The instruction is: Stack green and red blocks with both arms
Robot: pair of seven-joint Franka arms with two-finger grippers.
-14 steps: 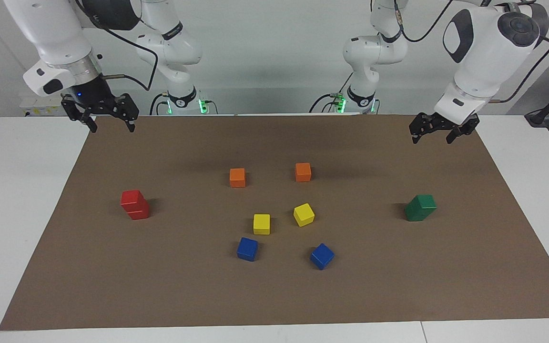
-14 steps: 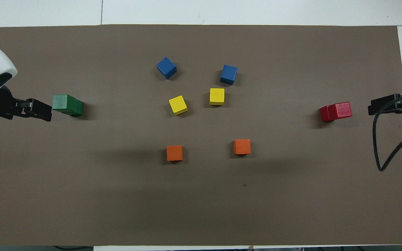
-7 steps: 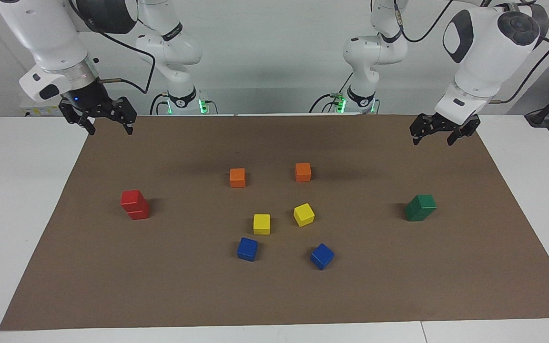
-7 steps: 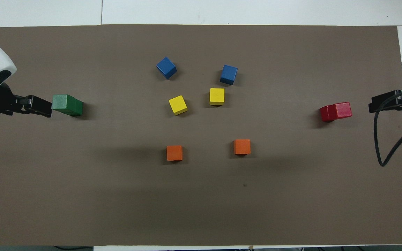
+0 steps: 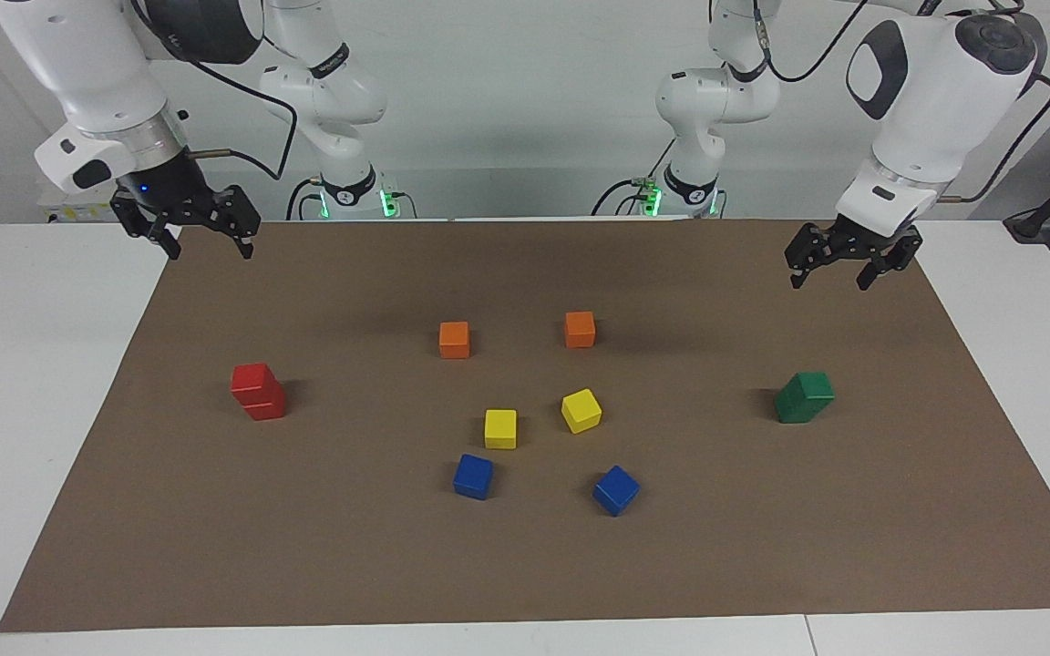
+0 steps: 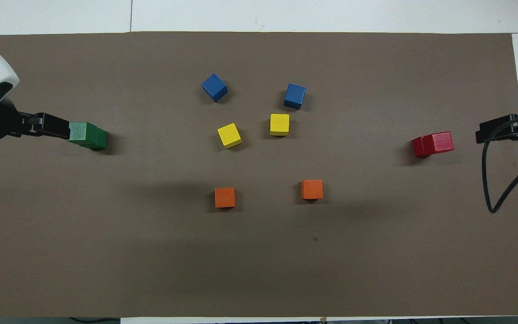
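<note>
The two red blocks [image 5: 258,391] sit one on top of the other near the right arm's end of the table [image 5: 24,383]. The two green blocks [image 5: 804,396] are stacked the same way near the left arm's end. Both stacks look done. The right end effector [image 5: 201,236] is open and empty, up over the table corner by its base. The left end effector [image 5: 842,264] is open and empty too. It has stayed at about the same height in the last second, above the green stack but not touching it.
</note>
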